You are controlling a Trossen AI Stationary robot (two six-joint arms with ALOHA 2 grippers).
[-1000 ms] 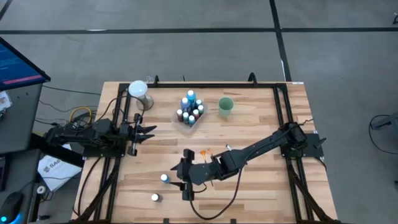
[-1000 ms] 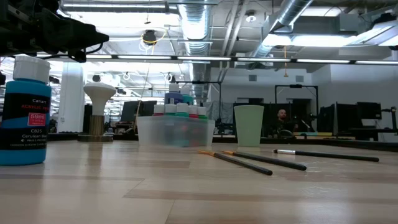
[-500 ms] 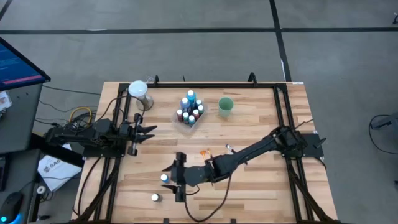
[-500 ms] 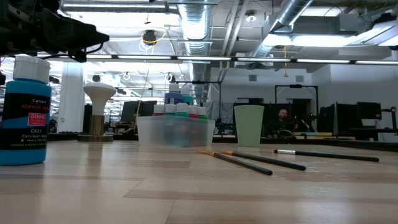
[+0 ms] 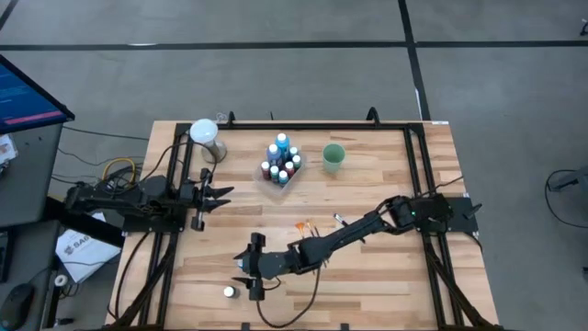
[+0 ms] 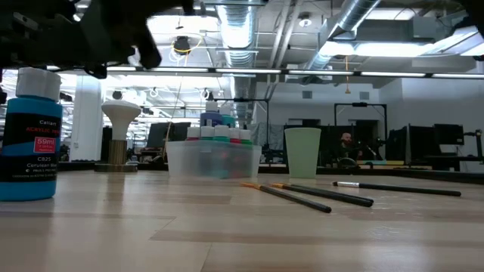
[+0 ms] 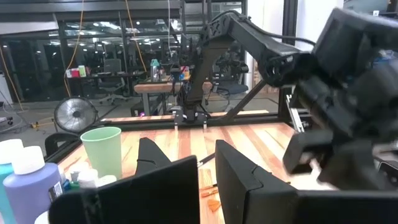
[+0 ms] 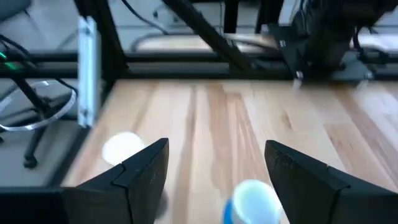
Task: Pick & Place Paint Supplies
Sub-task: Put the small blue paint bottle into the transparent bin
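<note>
One blue bottle and one dark bottle, white-capped | right end effector (image 5: 252, 267) fingers apart over one | left end effector (image 5: 223, 192) together

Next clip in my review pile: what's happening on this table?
The right gripper, fingers open, reaches across the table and hovers around a blue bottle without gripping it; a small white-capped bottle stands nearby. The left gripper waits shut at the left side. Other bottles fill the clear tray; brushes lie loose.
</note>
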